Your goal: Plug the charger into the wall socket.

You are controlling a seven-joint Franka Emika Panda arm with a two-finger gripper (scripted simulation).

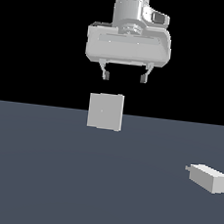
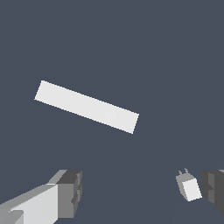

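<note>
Exterior view, arm: only the wrist and hand of the arm show; everything above is cut off by the frame edge.
Exterior view, end effector (image 1: 125, 77): hangs high above the table (image 1: 52, 176), fingers pointing down and spread wide apart, nothing between them.
Exterior view, wall socket (image 1: 105, 111): flat light-grey square plate standing upright below the end effector, well clear of the fingertips; its centre mark is very faint and its form cannot be made out.
Exterior view, charger (image 1: 209, 177): small elongated block lying on the table toward the exterior view's right, well apart from the wall socket; its far end runs close to the frame edge. A short stub projects from the end facing the exterior view's left; whether it is one prong or two cannot be told here.
Wrist view, wall socket (image 2: 86, 106): seen edge-on from above as a narrow tilted bar; the square face is not visible.
Wrist view, charger (image 2: 189, 186): foreshortened into a small block just beside one finger (image 2: 214, 186), apart from it. Two thin prongs are resolved here.
Wrist view, end effector (image 2: 140, 190): both fingers are cut off by the frame edges; the wide gap between them shows table and, by the right finger, the charger below.
</note>
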